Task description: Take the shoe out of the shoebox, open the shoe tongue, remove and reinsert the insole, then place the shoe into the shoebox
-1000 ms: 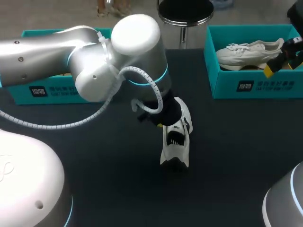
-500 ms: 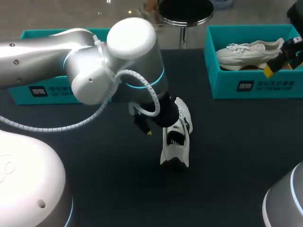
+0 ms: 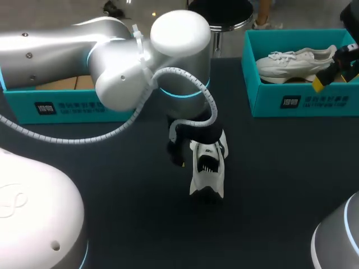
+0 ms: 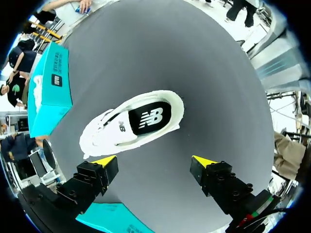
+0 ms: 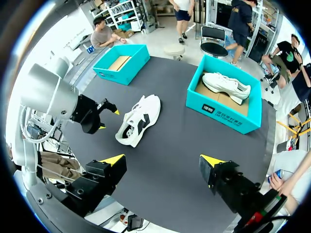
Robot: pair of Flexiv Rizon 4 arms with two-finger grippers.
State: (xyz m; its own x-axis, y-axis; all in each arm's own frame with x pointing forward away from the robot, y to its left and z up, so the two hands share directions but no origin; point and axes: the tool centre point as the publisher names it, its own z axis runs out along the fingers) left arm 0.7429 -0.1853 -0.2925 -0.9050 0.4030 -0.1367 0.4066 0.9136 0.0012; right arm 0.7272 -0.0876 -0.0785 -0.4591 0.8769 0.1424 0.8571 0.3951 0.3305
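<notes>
The dark bench carries a teal left shoebox and a teal right shoebox, the latter holding a cream sneaker. Between the boxes, out on the bench, the white-and-black sneaker stands on its sole. The left tool hangs just over it, fingers spread wide and empty. The right tool is equally wide, gripping nothing.

L arm overhangs shoe; its R side free.
</notes>
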